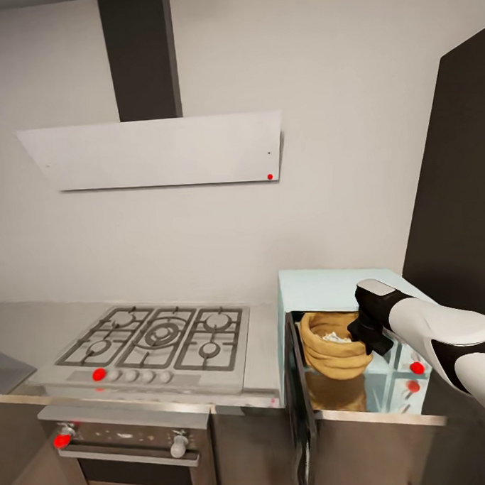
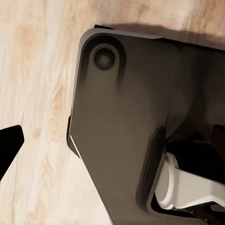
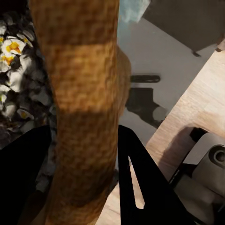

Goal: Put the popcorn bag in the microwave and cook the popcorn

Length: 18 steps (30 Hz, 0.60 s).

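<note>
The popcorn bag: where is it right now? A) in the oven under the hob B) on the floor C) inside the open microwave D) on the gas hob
C: the popcorn bag sits in the cavity of the microwave, whose door hangs open, with the right gripper at its rim.

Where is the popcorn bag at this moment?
In the head view the popcorn bag sits inside the open microwave, right of the gas hob, with the right gripper at its rim.

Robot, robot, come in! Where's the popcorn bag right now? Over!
Right gripper clamped on popcorn bag rim, bag inside microwave. Popcorn in bag, white and yellow. Microwave door open. Left gripper: state unclear. Nothing blocking.
</note>
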Tool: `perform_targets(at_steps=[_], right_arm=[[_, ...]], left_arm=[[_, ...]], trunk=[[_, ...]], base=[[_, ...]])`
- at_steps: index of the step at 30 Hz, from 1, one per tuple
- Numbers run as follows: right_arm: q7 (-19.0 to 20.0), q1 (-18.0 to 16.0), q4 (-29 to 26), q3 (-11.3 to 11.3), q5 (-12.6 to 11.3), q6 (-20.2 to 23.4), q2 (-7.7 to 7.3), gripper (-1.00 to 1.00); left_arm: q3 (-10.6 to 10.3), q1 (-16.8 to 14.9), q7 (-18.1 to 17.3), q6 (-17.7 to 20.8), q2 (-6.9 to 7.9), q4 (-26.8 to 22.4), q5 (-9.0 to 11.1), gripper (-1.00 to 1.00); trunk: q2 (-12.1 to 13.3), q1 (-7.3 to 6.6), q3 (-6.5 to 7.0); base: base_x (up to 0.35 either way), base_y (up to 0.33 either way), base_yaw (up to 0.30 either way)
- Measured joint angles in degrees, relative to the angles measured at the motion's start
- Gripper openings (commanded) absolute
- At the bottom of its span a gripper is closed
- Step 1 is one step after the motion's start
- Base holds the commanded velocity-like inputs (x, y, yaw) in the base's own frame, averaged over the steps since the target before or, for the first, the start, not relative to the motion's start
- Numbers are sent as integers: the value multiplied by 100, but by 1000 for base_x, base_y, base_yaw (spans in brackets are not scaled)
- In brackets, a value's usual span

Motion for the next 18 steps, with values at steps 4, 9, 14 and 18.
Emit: perform_targets(at_steps=[4, 9, 14, 18], right_arm=[[1, 0, -2, 8, 1, 1, 0, -100], [-2, 0, -2, 6, 0, 1, 0, -100], [-9, 0, -1, -14, -5, -1, 0, -100], [-7, 0, 0, -8, -2, 1, 0, -100]], left_arm=[[0, 0, -1, 0, 0, 0, 0, 100], [-1, 0, -2, 0, -3, 0, 0, 100], [-3, 0, 0, 0, -1, 1, 0, 100], [0, 0, 0, 0, 2, 0, 0, 100]], trunk=[[2, 1, 0], [2, 3, 0], [-1, 0, 0], [1, 3, 0]], base=[[231, 0, 0], [23, 0, 0], [92, -89, 0], [28, -27, 0]])
